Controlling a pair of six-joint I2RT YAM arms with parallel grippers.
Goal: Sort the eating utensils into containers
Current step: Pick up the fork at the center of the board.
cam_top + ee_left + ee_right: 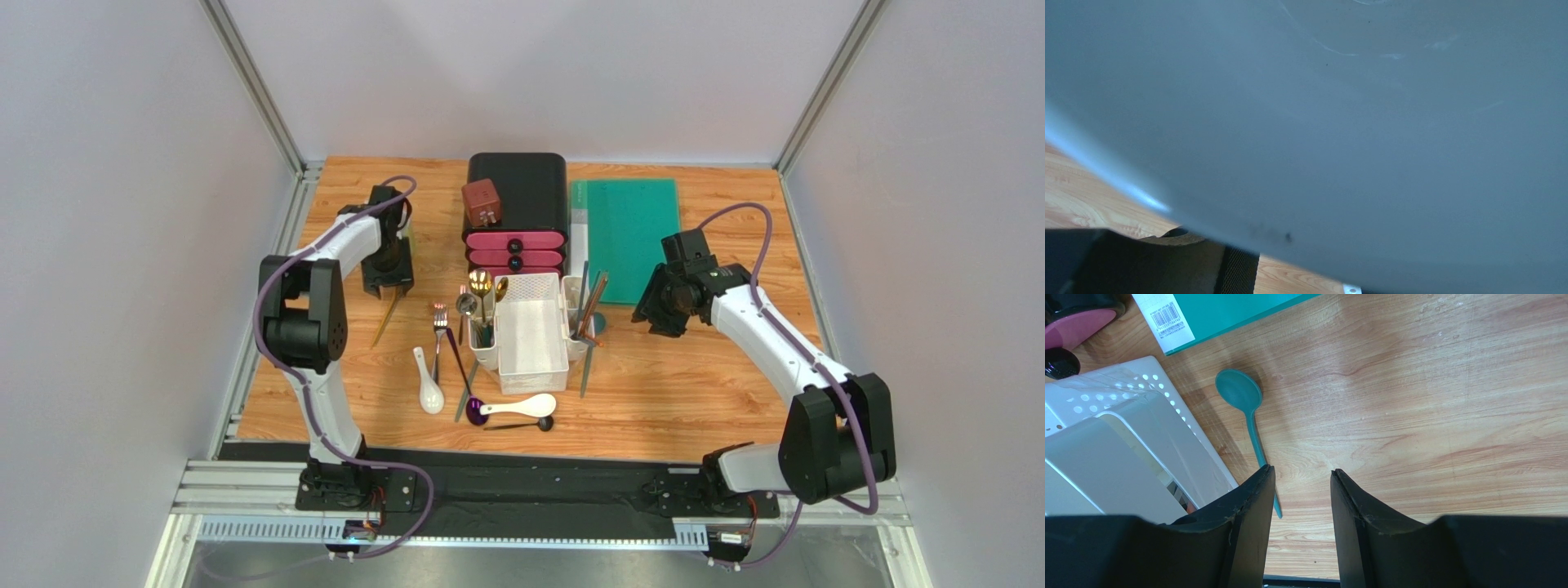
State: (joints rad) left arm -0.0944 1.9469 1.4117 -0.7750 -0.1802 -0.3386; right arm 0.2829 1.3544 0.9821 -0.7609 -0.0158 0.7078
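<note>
The white caddy (530, 321) (1125, 447) stands mid-table, with gold spoons (481, 288) upright in its left side bin and dark chopsticks (589, 300) in its right one. On the wood in front lie a fork (439, 325), two white ceramic spoons (428, 382) (521, 406), a purple spoon (472, 398) and a black spoon (521, 424). A utensil's wooden handle (388, 316) lies just below my left gripper (393, 267), whose open fingertips show. My right gripper (1301, 474) (656, 309) hangs open and empty right of the caddy, beside a teal spoon (1247, 410).
A black-and-pink drawer box (516, 214) with a small brown box (482, 200) on it stands behind the caddy. A teal board (628, 233) lies at the back right. A blurred grey surface (1321, 122) fills most of the left wrist view.
</note>
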